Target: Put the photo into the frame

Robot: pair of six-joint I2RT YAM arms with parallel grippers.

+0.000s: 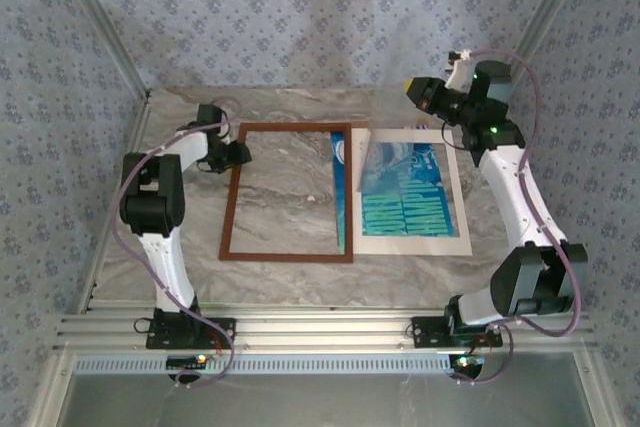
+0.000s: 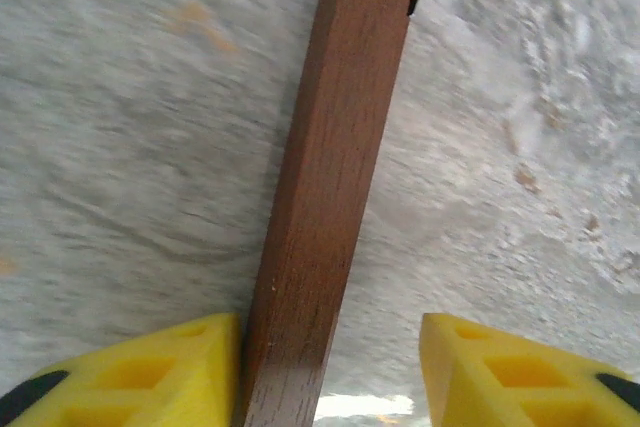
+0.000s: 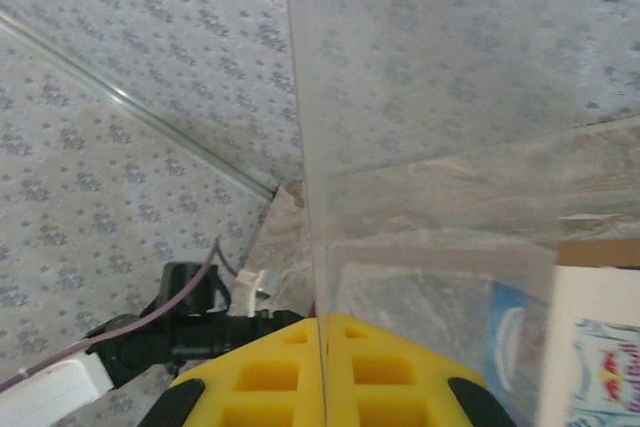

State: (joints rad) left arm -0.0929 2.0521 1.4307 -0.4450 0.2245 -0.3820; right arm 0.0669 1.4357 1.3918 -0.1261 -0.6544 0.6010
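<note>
The photo [image 1: 412, 192] lies flat, right of centre in the top view, on a white mat [image 1: 456, 207]. It is not yet in the frame [image 1: 285, 257], which lies left of it on the marble table [image 1: 290, 197]. Between the two a clear pane [image 1: 362, 162] hangs tilted from the right gripper, with the print's blue showing in it.

The step in hand looks like handling this pane, either laying it into the frame or getting it clear so the print can go across; which one I cannot tell. To do it well, the pane should be lowered slowly and come down flat, not drop. It should also stay off the photo so the print is not dragged across the mat. The frame should be held in place meanwhile, and a firmer hold on its rail would help.

In the right wrist view the right gripper [image 3: 322, 367] sits bottom centre. Its yellow fingers [image 3: 260, 377] are pressed together on the near edge of the clear pane [image 3: 430, 147], and the photo [image 3: 610, 367] shows through the glass at lower right.

In the left wrist view the left gripper [image 2: 328, 327] straddles the frame [image 2: 330, 197] rail at about half width. The lower-left finger [image 2: 150, 372] touches the wood and the other stands apart from it, so the rail is bracketed, not clamped.
</note>
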